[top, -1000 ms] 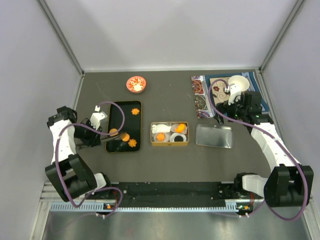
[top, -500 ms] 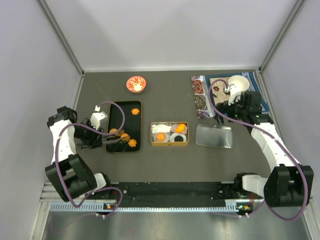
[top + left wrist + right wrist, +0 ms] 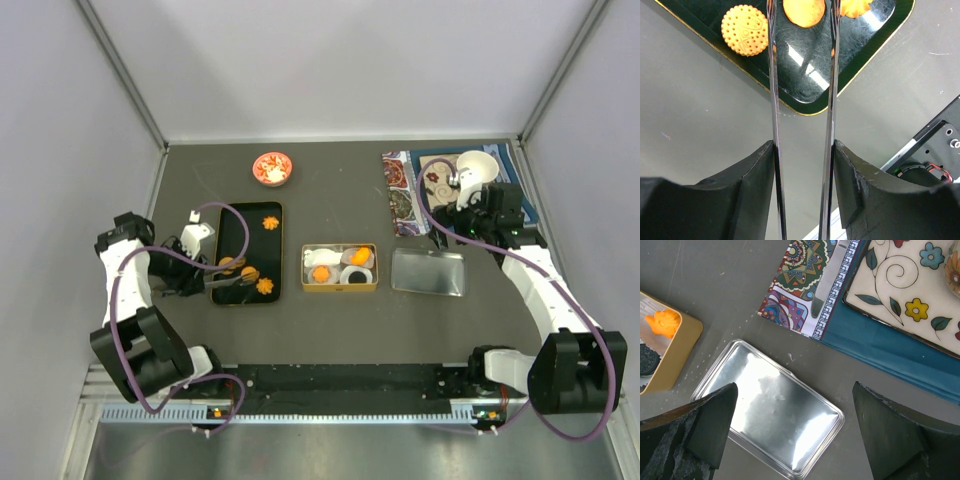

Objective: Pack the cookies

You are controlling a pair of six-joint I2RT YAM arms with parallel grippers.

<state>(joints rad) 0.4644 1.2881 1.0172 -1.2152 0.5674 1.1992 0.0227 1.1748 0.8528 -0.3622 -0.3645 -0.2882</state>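
Observation:
Several orange cookies lie on the black tray (image 3: 245,210): a flower one (image 3: 269,223) at the back, two round ones (image 3: 228,264) and another flower (image 3: 265,286) at the front. My left gripper (image 3: 190,268) is shut on metal tongs (image 3: 771,100), whose blades stand apart on either side of a plain round cookie (image 3: 803,12) resting on the tray (image 3: 805,75). A dotted cookie (image 3: 745,30) lies to its left. The gold box (image 3: 340,287) holds three cookies (image 3: 358,258) in paper cups. My right gripper (image 3: 795,390) hangs open above the silver lid (image 3: 770,415).
A small red bowl (image 3: 271,168) stands at the back. A patterned mat (image 3: 400,185) with a floral plate (image 3: 910,285) and a white bowl (image 3: 478,167) lies at the back right. The lid (image 3: 429,272) lies just right of the gold box.
My left gripper has eased and the tongs' blades have spread apart around the round cookie on the tray. The right arm has not moved.

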